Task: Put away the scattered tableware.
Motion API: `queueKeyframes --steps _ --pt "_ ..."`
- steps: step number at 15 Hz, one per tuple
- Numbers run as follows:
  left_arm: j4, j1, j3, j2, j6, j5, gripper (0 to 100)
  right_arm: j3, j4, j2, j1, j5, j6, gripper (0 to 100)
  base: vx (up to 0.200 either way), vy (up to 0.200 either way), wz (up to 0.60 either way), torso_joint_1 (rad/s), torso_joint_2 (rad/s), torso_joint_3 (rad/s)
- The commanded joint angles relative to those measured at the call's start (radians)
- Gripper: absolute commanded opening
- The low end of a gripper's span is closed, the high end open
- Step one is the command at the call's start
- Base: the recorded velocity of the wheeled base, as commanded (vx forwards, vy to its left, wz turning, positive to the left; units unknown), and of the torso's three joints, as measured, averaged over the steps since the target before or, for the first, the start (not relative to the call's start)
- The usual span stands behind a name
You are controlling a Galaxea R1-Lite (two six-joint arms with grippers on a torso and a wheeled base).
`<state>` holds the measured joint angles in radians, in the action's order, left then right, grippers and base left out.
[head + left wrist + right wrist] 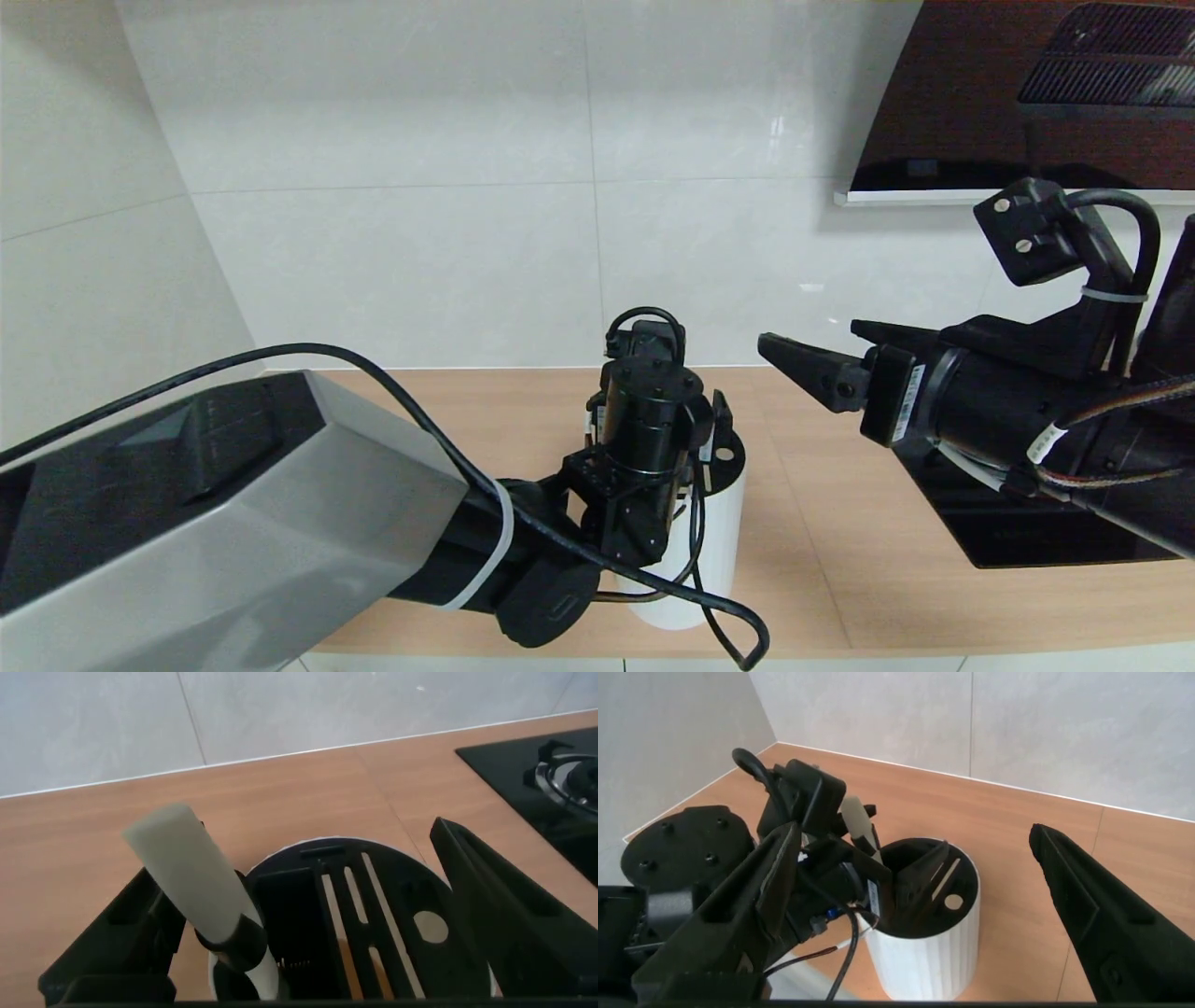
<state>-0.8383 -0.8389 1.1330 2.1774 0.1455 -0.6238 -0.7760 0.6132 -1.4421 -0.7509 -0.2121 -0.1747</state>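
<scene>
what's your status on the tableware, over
Left tool open over white ribbed cylindrical holder. Cream-handled utensil standing tilted in its black slotted top. Right tool open, raised off to the side. Nothing seen in the way.

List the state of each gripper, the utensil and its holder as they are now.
holder: upright on the counter, slotted black top.
white-handled utensil: tilted, handle up, lower end in the holder.
left gripper: open, straddling the white-handled utensil over the holder.
right gripper: open, empty, above the counter.
</scene>
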Motion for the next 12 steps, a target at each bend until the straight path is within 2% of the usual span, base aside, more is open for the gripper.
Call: queueKeyframes --steps 1,3,4,5,7,8,9,10,12 --pt "-0.001 0.000 -0.001 -0.004 0.000 -0.001 100 0.000 0.000 0.000 -0.001 0.000 0.000 100 0.000 0.000 0.00 0.000 0.00 0.000" --pt "-0.002 0.000 -0.004 -0.028 0.000 -0.010 100 0.000 0.000 0.000 -0.001 0.000 0.000 100 0.000 0.000 0.00 0.000 0.00 0.000" --pt "-0.002 0.003 -0.013 -0.099 -0.003 -0.042 100 0.000 0.002 0.003 -0.001 -0.001 -0.002 100 0.000 0.000 0.00 0.000 0.00 0.000" --pt "-0.002 0.011 -0.025 -0.146 -0.006 -0.043 100 0.001 0.000 0.005 -0.001 0.000 0.000 100 0.000 0.000 0.00 0.000 0.00 0.000" --pt "0.007 0.038 -0.101 -0.323 -0.035 -0.031 100 0.004 0.002 0.005 -0.001 0.000 -0.002 100 0.000 0.000 0.00 0.000 0.00 0.000" --pt "0.008 0.060 -0.151 -0.424 -0.070 0.009 100 0.006 0.002 0.005 -0.001 0.000 -0.002 100 0.000 0.000 0.00 0.000 0.00 0.000" --pt "0.008 0.073 -0.182 -0.487 -0.087 0.052 100 0.006 0.002 0.006 0.001 -0.001 -0.002 100 0.000 0.000 0.00 0.000 0.00 0.000" --pt "0.008 0.093 -0.206 -0.547 -0.093 0.108 100 0.012 0.002 0.009 0.001 -0.003 -0.002 100 0.000 0.000 0.00 0.000 0.00 0.000" --pt "0.005 0.150 -0.260 -0.653 -0.092 0.144 100 0.043 0.010 0.037 0.030 -0.009 -0.002 100 0.000 0.000 0.00 0.000 0.00 0.000"
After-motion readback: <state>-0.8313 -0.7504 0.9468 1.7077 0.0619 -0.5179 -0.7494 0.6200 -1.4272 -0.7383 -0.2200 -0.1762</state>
